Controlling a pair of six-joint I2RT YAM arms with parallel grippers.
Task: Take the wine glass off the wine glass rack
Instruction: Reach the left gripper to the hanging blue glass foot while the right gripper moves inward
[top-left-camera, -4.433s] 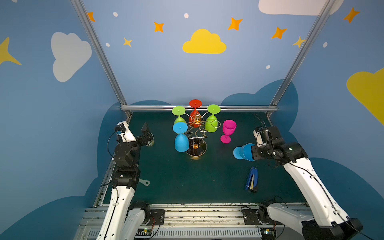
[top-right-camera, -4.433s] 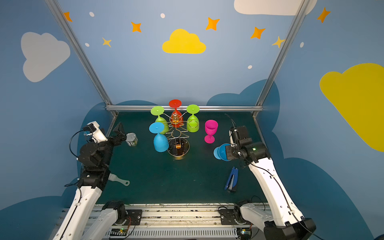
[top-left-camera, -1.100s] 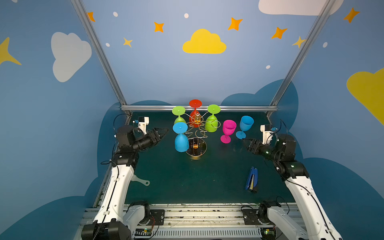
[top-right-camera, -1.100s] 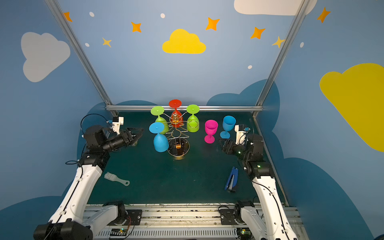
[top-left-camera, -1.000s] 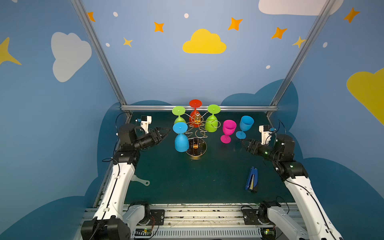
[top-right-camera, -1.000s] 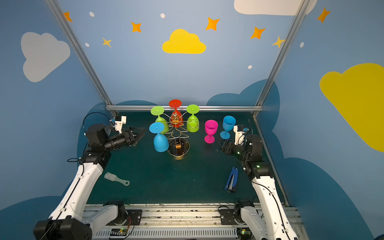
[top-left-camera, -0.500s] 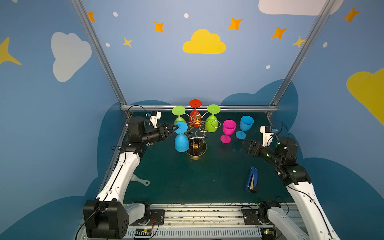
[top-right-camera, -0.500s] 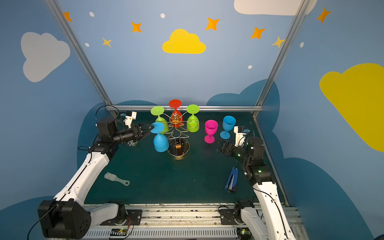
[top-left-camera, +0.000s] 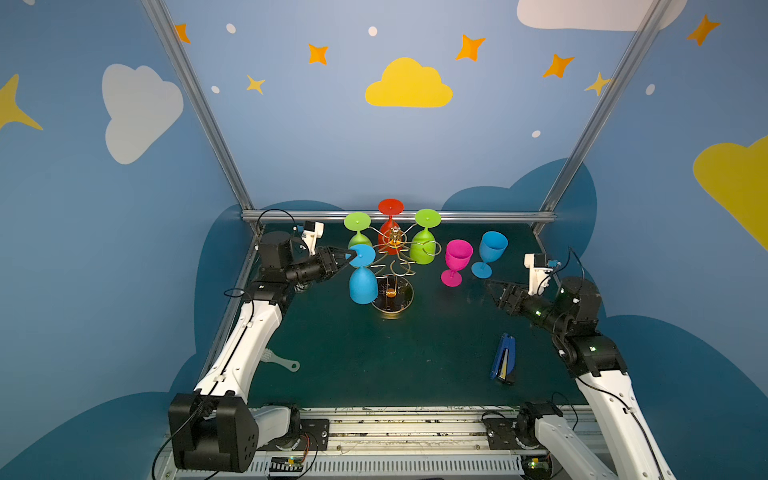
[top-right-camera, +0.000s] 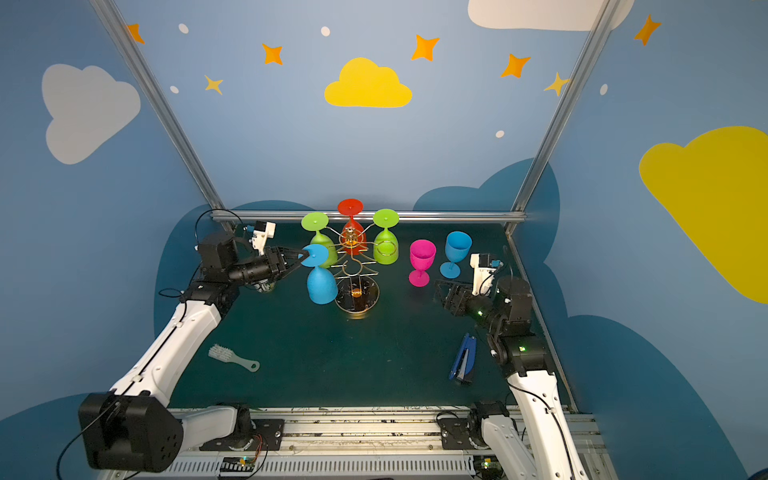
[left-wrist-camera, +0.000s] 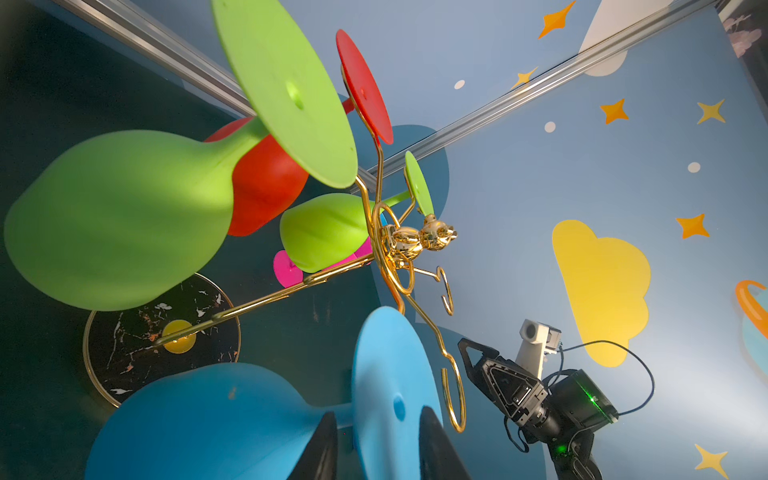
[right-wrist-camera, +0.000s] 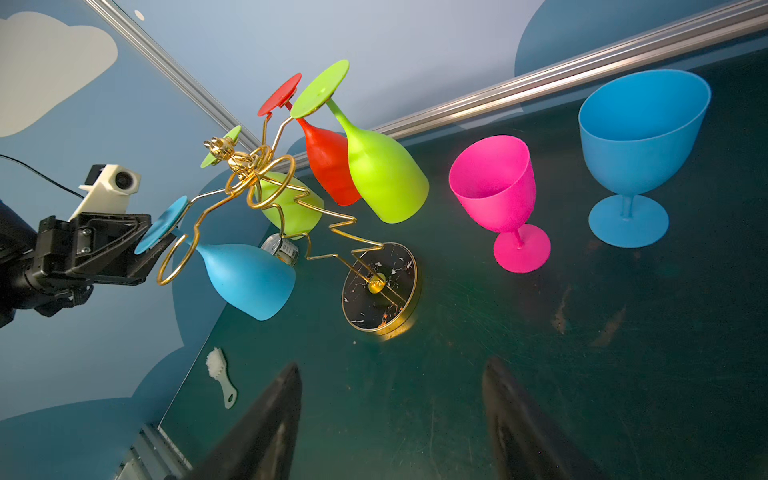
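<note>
The gold wine glass rack (top-left-camera: 392, 249) (top-right-camera: 352, 241) stands at the middle back on its round dark base (top-left-camera: 392, 296). A blue wine glass (top-left-camera: 361, 283) (top-right-camera: 321, 286) (right-wrist-camera: 245, 274) hangs upside down from the rack's front-left arm. My left gripper (top-left-camera: 351, 257) (left-wrist-camera: 378, 415) is level with the glass's foot (left-wrist-camera: 395, 374). Its jaws straddle the foot disc, one finger on the stem side with a small gap, and are still open. My right gripper (top-left-camera: 492, 289) (right-wrist-camera: 392, 365) hovers open over bare mat to the right, holding nothing.
Two green glasses (top-left-camera: 358, 239) (top-left-camera: 422, 249) and a red glass (top-left-camera: 390, 226) also hang on the rack. A pink glass (top-left-camera: 457, 259) and a second blue glass (top-left-camera: 490, 251) stand upright at the right. A blue stapler (top-left-camera: 503, 361) and a white brush (top-left-camera: 282, 361) lie nearer the front.
My left gripper has reached right to the hanging blue glass's foot, and its jaws have narrowed around the disc. The right arm has barely shifted.
</note>
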